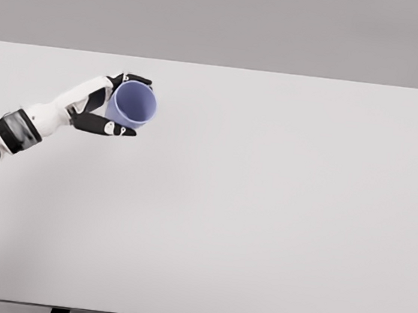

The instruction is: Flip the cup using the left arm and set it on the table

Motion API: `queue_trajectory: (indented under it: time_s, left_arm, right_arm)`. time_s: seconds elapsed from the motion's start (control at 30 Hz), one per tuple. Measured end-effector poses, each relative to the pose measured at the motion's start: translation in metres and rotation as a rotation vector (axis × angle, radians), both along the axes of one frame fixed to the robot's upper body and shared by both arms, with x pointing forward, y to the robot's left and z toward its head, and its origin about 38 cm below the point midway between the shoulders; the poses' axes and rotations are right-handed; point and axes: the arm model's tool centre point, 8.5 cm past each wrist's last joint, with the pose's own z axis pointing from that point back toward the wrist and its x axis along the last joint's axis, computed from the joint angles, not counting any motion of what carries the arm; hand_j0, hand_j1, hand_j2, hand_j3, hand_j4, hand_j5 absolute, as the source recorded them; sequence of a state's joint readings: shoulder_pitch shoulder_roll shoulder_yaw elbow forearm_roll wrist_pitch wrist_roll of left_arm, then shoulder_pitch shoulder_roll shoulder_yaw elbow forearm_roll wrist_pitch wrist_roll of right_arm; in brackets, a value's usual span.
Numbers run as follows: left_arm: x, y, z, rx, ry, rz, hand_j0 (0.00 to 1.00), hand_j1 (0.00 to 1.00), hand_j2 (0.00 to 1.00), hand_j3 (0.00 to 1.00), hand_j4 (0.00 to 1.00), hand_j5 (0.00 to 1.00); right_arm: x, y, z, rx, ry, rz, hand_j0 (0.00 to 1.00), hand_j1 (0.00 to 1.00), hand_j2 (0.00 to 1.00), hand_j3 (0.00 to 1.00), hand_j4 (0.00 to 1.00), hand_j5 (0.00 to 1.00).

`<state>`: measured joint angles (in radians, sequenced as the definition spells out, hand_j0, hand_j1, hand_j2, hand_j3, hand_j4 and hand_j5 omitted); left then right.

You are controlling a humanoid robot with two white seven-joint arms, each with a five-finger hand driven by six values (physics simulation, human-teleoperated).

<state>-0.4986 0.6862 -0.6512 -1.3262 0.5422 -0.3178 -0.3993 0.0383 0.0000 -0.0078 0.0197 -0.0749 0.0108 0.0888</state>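
One arm: left hand (100,106) wrapped round the purple cup (132,104)
Tilt: mouth faces us, partway through the flip
Table (278,210): waiting for it

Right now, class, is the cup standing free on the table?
No, the left hand grips the cup, its opening facing the camera.

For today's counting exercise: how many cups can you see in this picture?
1. The blue cup is held in the left hand above the white table, toward its far left, opening facing the camera. Nothing visible could hide another.
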Motion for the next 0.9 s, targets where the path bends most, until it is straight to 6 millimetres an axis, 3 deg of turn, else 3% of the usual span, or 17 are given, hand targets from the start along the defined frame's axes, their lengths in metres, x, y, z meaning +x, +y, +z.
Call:
queue_trajectory:
  time_s: [0.9]
  left_arm:
    - [-0.015, -0.002, -0.024, -0.191, 0.029, 0.077, 0.84, 0.84, 0.84, 0.84, 0.84, 0.84]
  right_arm:
    - [0.0, 0.0, 0.0, 0.0, 0.0, 0.0, 1.0, 1.0, 1.0, 1.0, 1.0, 1.0]
